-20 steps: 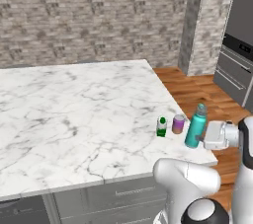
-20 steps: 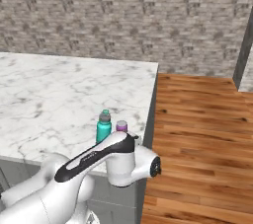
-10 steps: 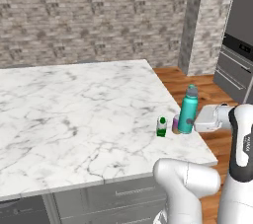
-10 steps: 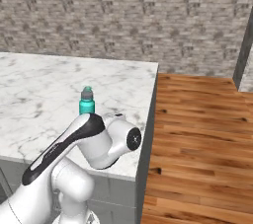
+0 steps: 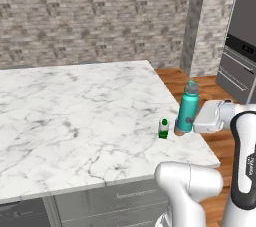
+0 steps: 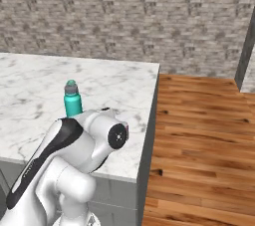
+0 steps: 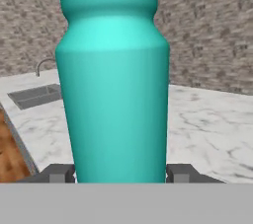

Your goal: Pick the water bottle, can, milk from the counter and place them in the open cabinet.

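I have the water bottle (image 7: 113, 80) between my two fingers (image 7: 58, 173), one dark tip on each side of its lower body, pinching it. From my hand camera its teal wall stands upright and close, narrowing to a shoulder under the grey cap at the top edge. The teal surface is plain — no brand, no label, no lettering that I can read.

In the left base view my gripper (image 5: 192, 120) reaches in from the right at the near right corner of the counter (image 5: 75, 106), a white marble slab with grey veins over grey drawer fronts. The water bottle (image 5: 188, 107) is upright there; whether its base touches the marble I cannot tell. The milk (image 5: 163, 128), a small green container with a green top, stands on the counter just to the left of the bottle. It carries a pale patch, but it is too small to read anything on it. Low behind the bottle's foot a sliver of the can (image 5: 177, 129) shows, mostly hidden.

In the right base view the bottle's cap and upper body (image 6: 72, 99) rise above my white arm, with the counter (image 6: 109, 85) behind and a wooden floor (image 6: 199, 135) to the right. My hand camera also catches a sink (image 7: 34, 94) with a faucet set in a far stretch of marble — well apart from the bottle. A stone-brick wall (image 5: 95, 16) runs behind the counter.
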